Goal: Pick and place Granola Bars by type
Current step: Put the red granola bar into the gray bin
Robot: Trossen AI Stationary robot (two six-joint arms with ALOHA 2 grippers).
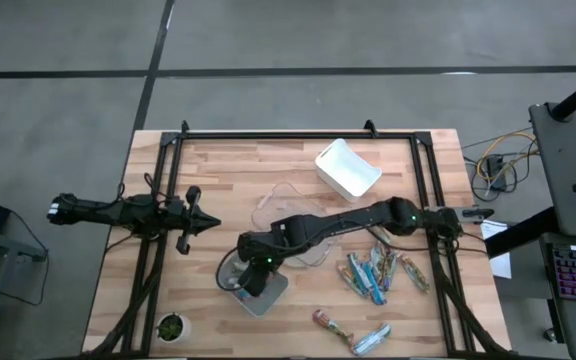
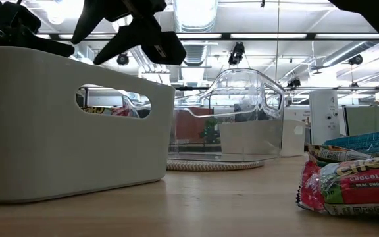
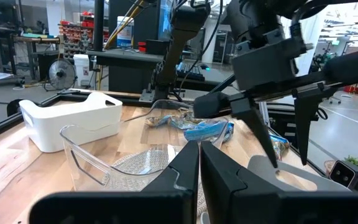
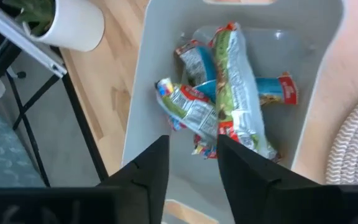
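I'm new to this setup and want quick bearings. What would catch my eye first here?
The right gripper hangs empty over the grey bin at the table's front, where green-wrapped granola bars lie piled. More loose bars are scattered on the wood to the right. The left gripper waits at the table's left side, beyond a clear bin in the middle.

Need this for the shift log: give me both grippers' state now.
Left gripper: shut, empty, parked at the table's left edge.
Right gripper: open, holding nothing, above the grey bin of granola bars.
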